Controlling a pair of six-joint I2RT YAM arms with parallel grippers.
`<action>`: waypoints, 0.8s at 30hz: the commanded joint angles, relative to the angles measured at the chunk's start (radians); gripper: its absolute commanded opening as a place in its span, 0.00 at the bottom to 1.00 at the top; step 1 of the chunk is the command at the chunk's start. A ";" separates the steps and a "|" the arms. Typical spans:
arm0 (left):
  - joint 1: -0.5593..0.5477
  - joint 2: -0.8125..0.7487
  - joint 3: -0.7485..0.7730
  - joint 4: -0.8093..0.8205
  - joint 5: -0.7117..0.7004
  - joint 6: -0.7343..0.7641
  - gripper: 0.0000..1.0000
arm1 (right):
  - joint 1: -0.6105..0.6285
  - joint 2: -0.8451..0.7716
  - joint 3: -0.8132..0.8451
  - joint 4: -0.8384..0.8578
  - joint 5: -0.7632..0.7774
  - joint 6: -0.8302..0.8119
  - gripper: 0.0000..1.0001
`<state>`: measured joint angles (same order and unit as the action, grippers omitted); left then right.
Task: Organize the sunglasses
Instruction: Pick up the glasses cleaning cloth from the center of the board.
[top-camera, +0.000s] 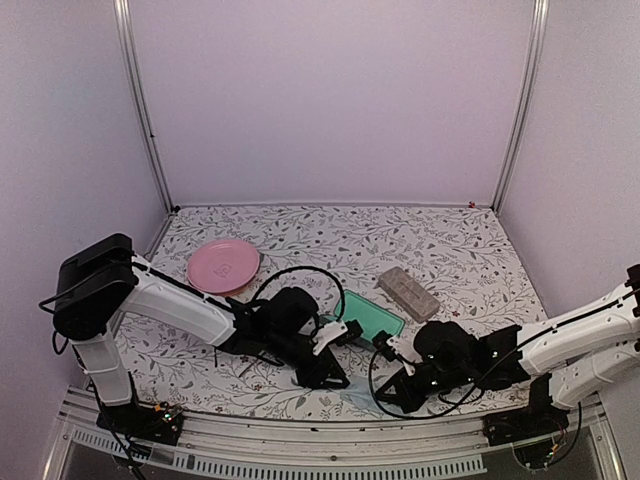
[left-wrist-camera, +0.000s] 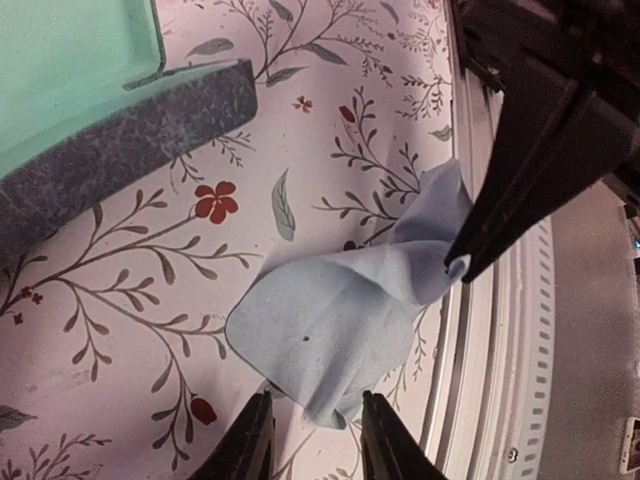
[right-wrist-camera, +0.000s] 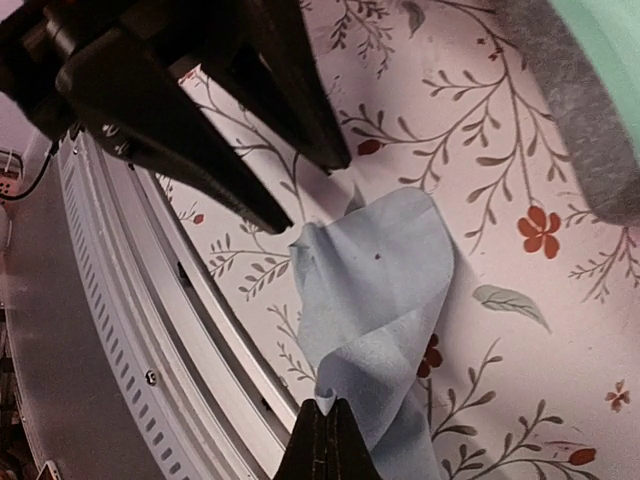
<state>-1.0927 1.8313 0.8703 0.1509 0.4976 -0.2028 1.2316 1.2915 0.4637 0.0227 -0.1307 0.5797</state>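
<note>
Only the sunglasses' thin temples show, beneath my left arm in the top view. A pale blue cloth (left-wrist-camera: 330, 330) lies crumpled on the floral table near the front rail, small in the top view (top-camera: 357, 396). My right gripper (right-wrist-camera: 326, 408) is shut on one raised corner of it, and the cloth (right-wrist-camera: 380, 290) hangs down from that pinch. In the left wrist view the right gripper's dark tip (left-wrist-camera: 458, 262) holds that corner up. My left gripper (left-wrist-camera: 315, 420) is open, its two fingers standing either side of the cloth's opposite lower corner. From above, the left gripper (top-camera: 335, 378) and right gripper (top-camera: 388, 392) face each other.
An open case with a mint-green lining (top-camera: 372, 316) lies just behind the grippers, its grey felt wall (left-wrist-camera: 130, 130) close to the cloth. A closed grey-brown case (top-camera: 408, 292) sits further back, a pink plate (top-camera: 223, 266) at the back left. The metal front rail (right-wrist-camera: 150, 330) runs beside the cloth.
</note>
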 joint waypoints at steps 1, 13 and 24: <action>-0.001 0.008 0.023 -0.010 -0.030 0.016 0.32 | 0.037 0.033 0.023 0.020 -0.013 -0.002 0.00; -0.023 0.070 0.116 -0.046 -0.097 0.094 0.34 | 0.013 -0.050 -0.015 -0.049 0.113 0.102 0.00; -0.042 0.144 0.170 -0.096 -0.120 0.159 0.36 | -0.027 -0.120 -0.074 -0.064 0.134 0.164 0.00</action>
<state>-1.1114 1.9396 1.0149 0.0891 0.4019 -0.0891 1.2198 1.2102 0.4133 -0.0334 -0.0223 0.7094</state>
